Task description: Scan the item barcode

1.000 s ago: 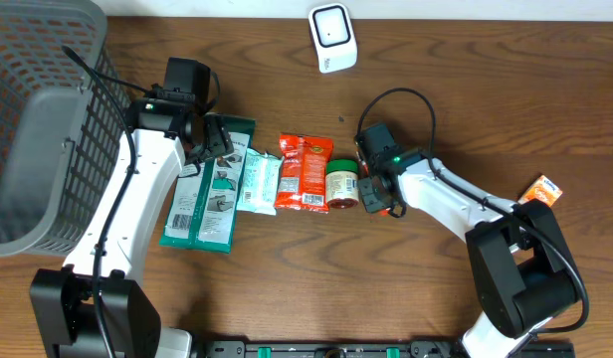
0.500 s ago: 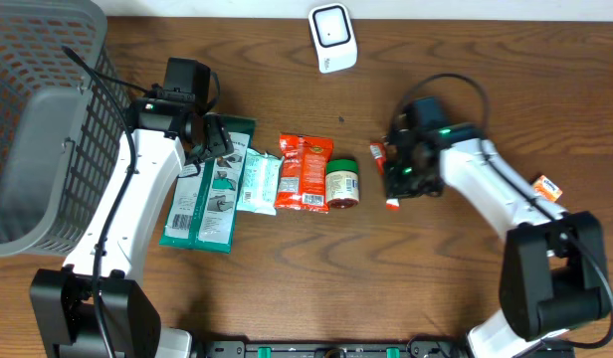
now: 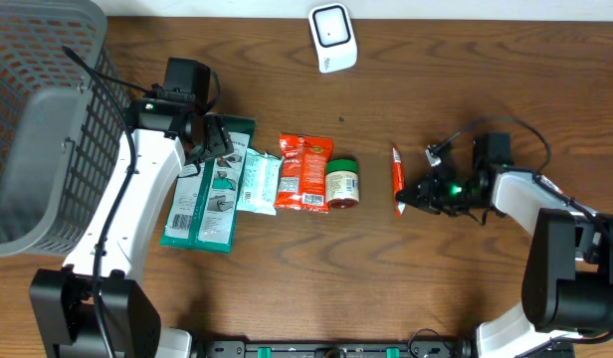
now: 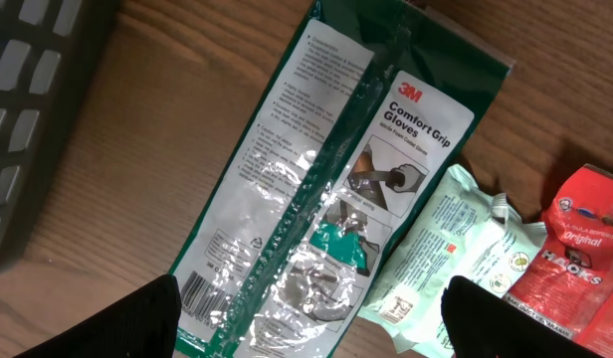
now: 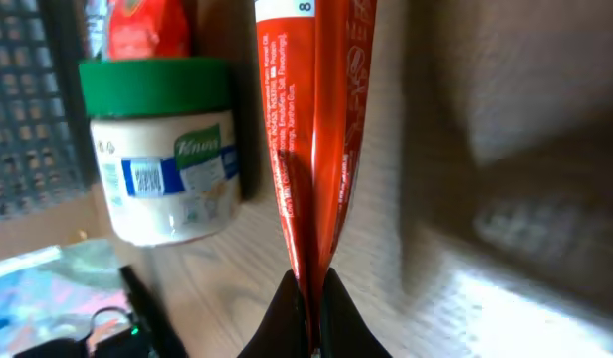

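Red sachet [image 3: 397, 174] sat pinched at one end in the right gripper [image 3: 406, 198], jaws clamped on it. It was near the jar [image 3: 341, 186] but apart from it, and well short of the white scanner [image 3: 332, 38] at the far edge. The left gripper [image 3: 215, 139] hovered over the glove pack [image 3: 202, 204], jaws wide apart, empty. Judged step: item grasped, scan not yet done. Next, the sachet likely needed carrying to the scanner and turning until its barcode, unseen here, faced it.
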Available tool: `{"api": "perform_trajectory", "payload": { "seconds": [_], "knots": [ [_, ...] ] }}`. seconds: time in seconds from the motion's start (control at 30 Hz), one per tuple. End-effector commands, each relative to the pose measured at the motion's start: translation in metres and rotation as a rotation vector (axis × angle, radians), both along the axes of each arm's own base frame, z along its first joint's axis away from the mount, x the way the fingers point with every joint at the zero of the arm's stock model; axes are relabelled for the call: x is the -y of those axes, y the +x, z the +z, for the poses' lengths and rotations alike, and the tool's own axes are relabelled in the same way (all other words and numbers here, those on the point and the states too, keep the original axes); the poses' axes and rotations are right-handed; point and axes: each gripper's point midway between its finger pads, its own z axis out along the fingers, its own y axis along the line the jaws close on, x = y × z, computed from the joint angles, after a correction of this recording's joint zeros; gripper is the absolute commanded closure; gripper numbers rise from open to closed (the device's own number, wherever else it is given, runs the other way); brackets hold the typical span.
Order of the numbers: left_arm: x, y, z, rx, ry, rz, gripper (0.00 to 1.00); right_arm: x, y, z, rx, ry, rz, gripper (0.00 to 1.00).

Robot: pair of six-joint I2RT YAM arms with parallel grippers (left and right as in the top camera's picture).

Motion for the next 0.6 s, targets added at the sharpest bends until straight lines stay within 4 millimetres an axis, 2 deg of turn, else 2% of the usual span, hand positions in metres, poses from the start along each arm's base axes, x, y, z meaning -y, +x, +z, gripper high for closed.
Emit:
{"api": "perform_trajectory", "payload": {
  "seconds": [0.0, 0.13, 0.27, 0.33, 0.47, 0.5, 0.57],
  "knots": [
    [-0.001, -0.001, -0.002, -0.008, 0.008, -0.004, 0.16, -0.007, -0.007, 0.008, 0.015, 0.071, 0.019, 0.99],
    [-0.001, -0.001, -0.002, -0.008, 0.008, -0.004, 0.16, 0.002, -0.008, -0.005, -0.002, -0.019, 0.005, 0.99],
    [-0.001, -0.001, -0.002, -0.008, 0.008, -0.004, 0.16, 0.003, -0.009, -0.006, -0.008, -0.022, 0.000, 0.99],
    [-0.001, -0.001, -0.002, -0.008, 0.008, -0.004, 0.16, -0.005, -0.010, 0.004, -0.004, 0.054, 0.008, 0.99],
    [-0.001, -0.001, -0.002, -0.008, 0.008, -0.004, 0.16, -0.027, -0.010, 0.040, 0.038, 0.293, 0.050, 0.99],
    [-0.001, -0.001, -0.002, -0.008, 0.008, -0.004, 0.16, -0.028, -0.008, 0.044, 0.051, 0.314, 0.051, 0.99],
    [-0.001, -0.001, -0.002, -0.008, 0.008, -0.004, 0.16, -0.025, -0.006, 0.038, 0.057, 0.274, 0.045, 0.99]
  ]
}}
